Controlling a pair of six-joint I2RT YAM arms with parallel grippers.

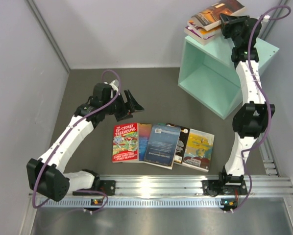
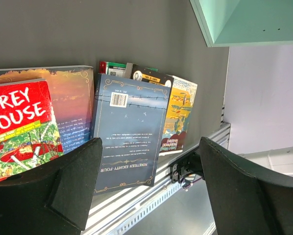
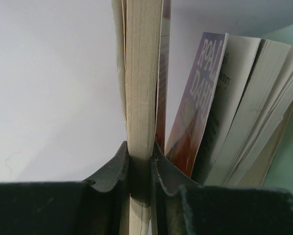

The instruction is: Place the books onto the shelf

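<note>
Several books lie in a row on the dark table: a red cartoon book point(image 1: 125, 142) point(image 2: 19, 127), a blue-orange one point(image 2: 68, 107), a dark blue one point(image 1: 162, 145) point(image 2: 129, 132), a black one point(image 1: 183, 136) and a yellow one point(image 1: 199, 148) point(image 2: 178, 117). My left gripper point(image 1: 129, 105) point(image 2: 151, 186) hovers open just behind them, holding nothing. The mint-green shelf point(image 1: 225, 73) point(image 2: 254, 22) stands at the back right. On its top lies a small stack with a purple book point(image 1: 203, 32) point(image 3: 200, 98). My right gripper point(image 1: 232, 24) point(image 3: 140, 161) is shut on a brown book point(image 1: 220, 12) point(image 3: 142, 73) above that stack.
An aluminium rail point(image 1: 161, 186) point(image 2: 151, 196) with both arm bases runs along the near edge. Grey walls point(image 1: 19, 73) close in the left, back and right sides. A green-edged book point(image 2: 112, 68) peeks out behind the dark blue one.
</note>
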